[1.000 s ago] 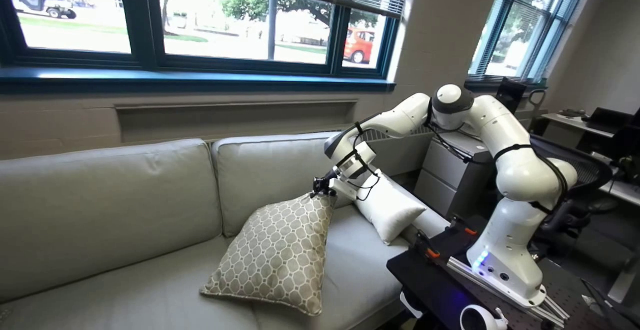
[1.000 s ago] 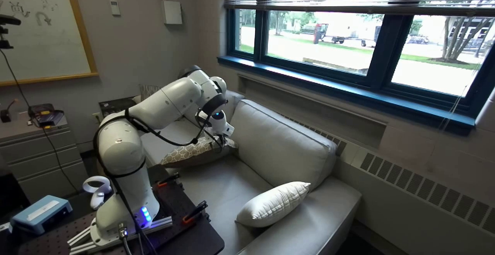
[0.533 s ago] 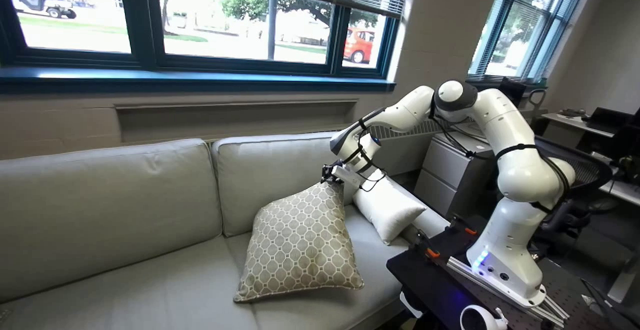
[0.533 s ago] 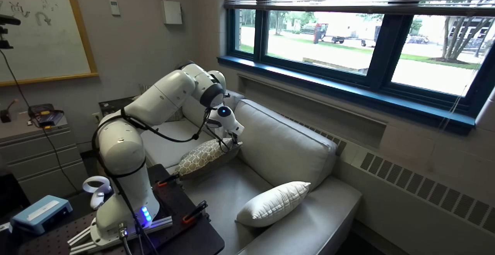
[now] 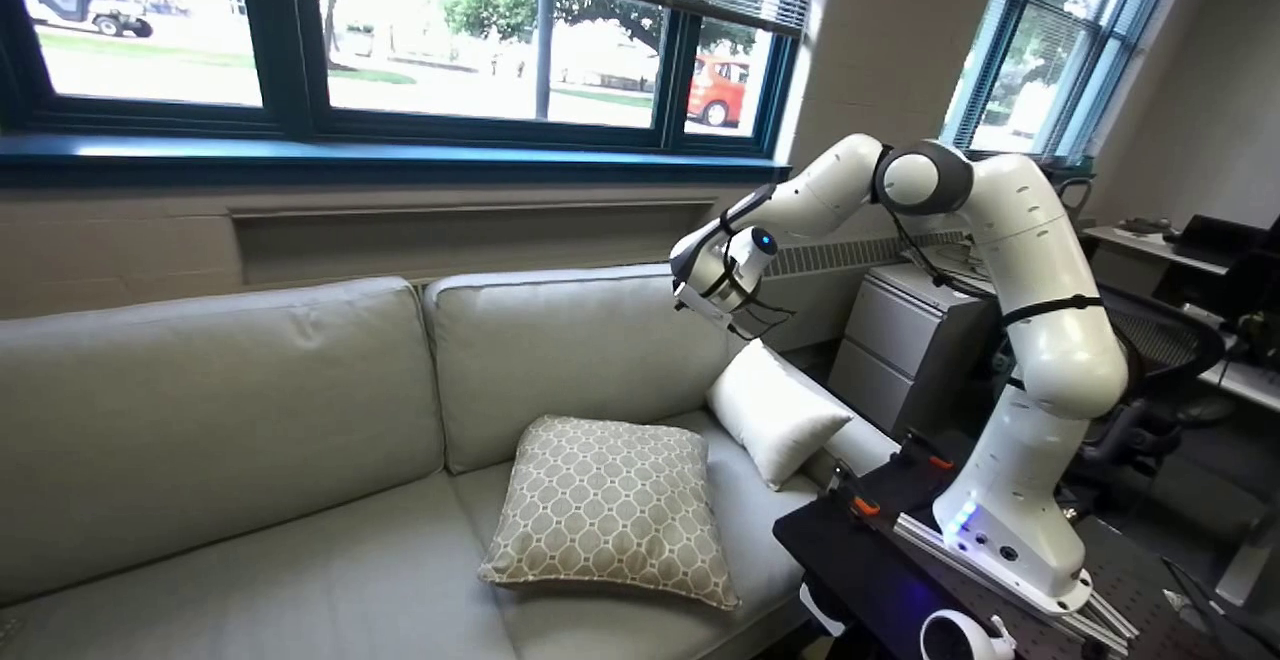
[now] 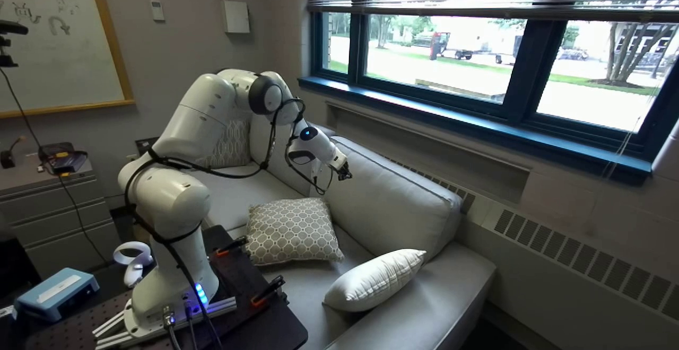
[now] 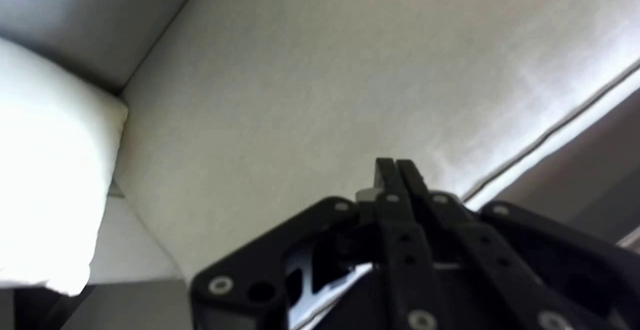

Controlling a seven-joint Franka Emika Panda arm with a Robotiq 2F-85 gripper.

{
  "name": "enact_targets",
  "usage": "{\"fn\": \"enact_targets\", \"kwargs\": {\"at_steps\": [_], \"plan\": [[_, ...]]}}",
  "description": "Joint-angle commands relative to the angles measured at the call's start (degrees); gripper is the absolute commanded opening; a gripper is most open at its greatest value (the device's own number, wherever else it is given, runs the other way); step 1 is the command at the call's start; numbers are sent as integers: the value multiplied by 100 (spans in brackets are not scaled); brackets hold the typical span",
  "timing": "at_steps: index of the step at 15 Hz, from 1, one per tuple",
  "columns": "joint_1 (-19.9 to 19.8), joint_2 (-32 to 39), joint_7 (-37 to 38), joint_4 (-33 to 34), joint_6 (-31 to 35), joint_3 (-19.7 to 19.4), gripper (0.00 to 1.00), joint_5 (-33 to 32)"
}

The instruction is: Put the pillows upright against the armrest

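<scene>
The tan lattice pillow (image 5: 610,515) lies nearly flat on the couch seat, apart from the armrest (image 6: 437,291); it also shows in an exterior view (image 6: 293,232). Tilted and leaning at the armrest is the white pillow (image 6: 375,281), whose edge appears in the wrist view (image 7: 50,170). My gripper (image 7: 394,160) is shut, fingertips together with nothing between them. In an exterior view the gripper (image 6: 345,173) hangs in the air in front of the back cushion, above both pillows and touching neither.
A tall back cushion (image 5: 570,350) stands behind the seat, filling much of the wrist view. A grey patterned pillow (image 6: 233,146) sits at the couch's far end. The black robot table (image 6: 265,321) with clamps borders the seat's front. Wall and window sill (image 6: 467,130) rise behind.
The lattice pillow's corner was in the gripper and lifted; now it has come loose and the pillow has dropped onto the seat. The gripper has risen and swung toward the back cushion.
</scene>
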Motion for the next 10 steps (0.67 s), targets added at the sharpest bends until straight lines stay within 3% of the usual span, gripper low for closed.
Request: {"fn": "enact_targets", "kwargs": {"at_steps": [1,2,3,6,8,9,10], "plan": [[1136,-614,-113,-1182,-22,-1157,28,183],[814,-747,-418,-1580,130,-668,29,88],[1004,-867,-354,-1880,-19,-798,37,-41],[758,-891,-78,-2574,-63,-128,60,-831],[364,-669,-8,-2812,-22,528,73,-1362],[721,-599,-124,-2467,-26,49,56,-928],[614,-577,-69,-2617,-17,284,63,-1093]]}}
